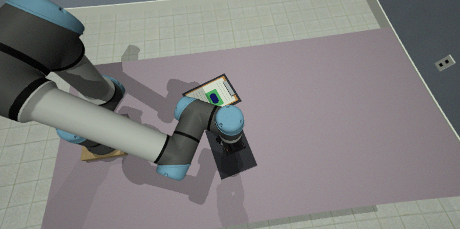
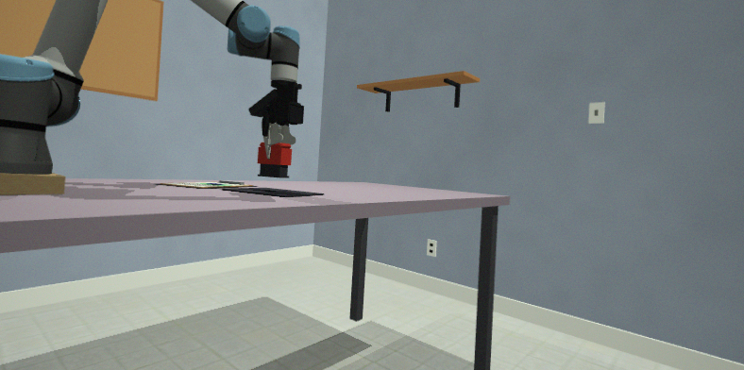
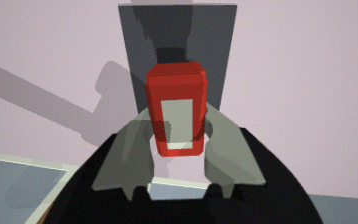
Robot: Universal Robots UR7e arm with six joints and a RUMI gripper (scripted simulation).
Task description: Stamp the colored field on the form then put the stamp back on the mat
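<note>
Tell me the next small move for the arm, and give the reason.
Probably lower straight down. The jaws are shut on the red stamp, which hangs upright above the dark mat, clear of its surface. The green field on the form already carries a blue mark, so what remains is setting the stamp on the mat and only then opening.
</note>
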